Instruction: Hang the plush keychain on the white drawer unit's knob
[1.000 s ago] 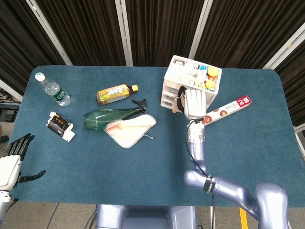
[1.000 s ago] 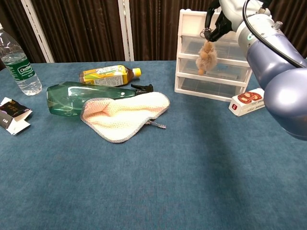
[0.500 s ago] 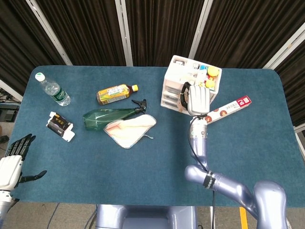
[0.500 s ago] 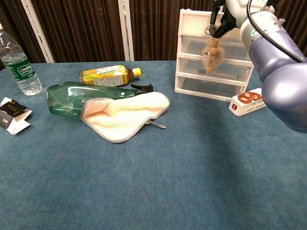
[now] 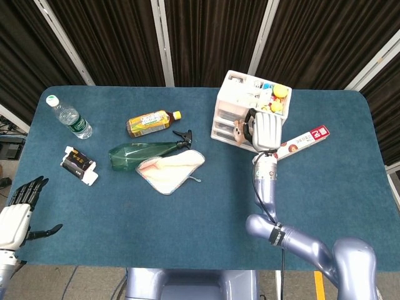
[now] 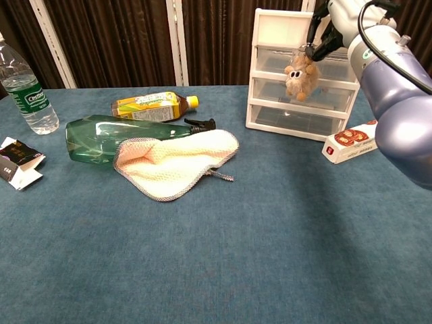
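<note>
The white drawer unit (image 6: 300,88) (image 5: 232,109) stands at the back right of the table, its clear drawers facing me. A small tan plush keychain (image 6: 300,75) (image 5: 240,130) with googly eyes dangles in front of the top and middle drawers. My right hand (image 5: 265,132) (image 6: 337,27) pinches its ring just above the plush, close against the unit's upper front. The knob itself is hidden behind the plush and fingers. My left hand (image 5: 17,215) hangs open off the table's near left corner, holding nothing.
A green spray bottle (image 6: 121,138) lies under a cream cloth (image 6: 177,162) mid-table, with a tea bottle (image 6: 152,105) behind it. A water bottle (image 6: 23,81) and a small packet (image 6: 17,162) sit at the left. A red-and-white box (image 6: 349,142) lies right of the drawers.
My right hand has carried the plush rightwards across the drawer unit's front, closer to the drawers. The left hand has barely moved.
</note>
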### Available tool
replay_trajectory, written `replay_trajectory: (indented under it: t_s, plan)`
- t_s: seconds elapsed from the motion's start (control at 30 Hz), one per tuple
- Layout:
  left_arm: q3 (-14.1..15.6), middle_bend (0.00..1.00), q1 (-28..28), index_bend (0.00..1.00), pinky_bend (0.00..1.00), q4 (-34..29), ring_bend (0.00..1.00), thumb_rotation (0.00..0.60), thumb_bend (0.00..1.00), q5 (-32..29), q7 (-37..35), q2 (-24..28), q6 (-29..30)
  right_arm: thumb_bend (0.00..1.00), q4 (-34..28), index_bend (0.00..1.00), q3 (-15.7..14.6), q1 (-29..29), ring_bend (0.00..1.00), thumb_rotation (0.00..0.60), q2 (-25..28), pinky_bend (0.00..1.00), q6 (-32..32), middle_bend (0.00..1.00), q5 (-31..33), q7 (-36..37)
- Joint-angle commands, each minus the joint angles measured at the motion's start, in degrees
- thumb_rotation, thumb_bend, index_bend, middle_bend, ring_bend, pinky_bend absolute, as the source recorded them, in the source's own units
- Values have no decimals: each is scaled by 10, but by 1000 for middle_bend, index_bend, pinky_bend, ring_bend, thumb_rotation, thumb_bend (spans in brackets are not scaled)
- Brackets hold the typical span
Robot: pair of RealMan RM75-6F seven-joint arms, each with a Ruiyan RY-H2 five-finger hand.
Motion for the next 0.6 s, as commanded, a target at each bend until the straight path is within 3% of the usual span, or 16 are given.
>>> replay_trajectory:
  t_s: [0.03,0.23,0.47,0.6]
  plan:
    - [0,0,0,0,0,0,0,600,100,0,1,0,0,377,0,596,-4,-2,1000,600,-2,921,2,1000,-1,3]
    - [0,0,-1,0,0,-1,0,600,99,1,1,-1,1,348,-7,557,-11,-9,1000,600,-6,920,6,1000,-1,6]
    - [-1,0,-1,0,0,0,0,600,100,2,-1,0,2,216,-26,200,-25,-23,1000,600,-3,888,14,1000,-7,9]
    - [0,0,-1,0,0,1,0,600,98,6,-3,0,3,186,-42,103,-32,-33,1000,600,2,878,24,1000,-13,4]
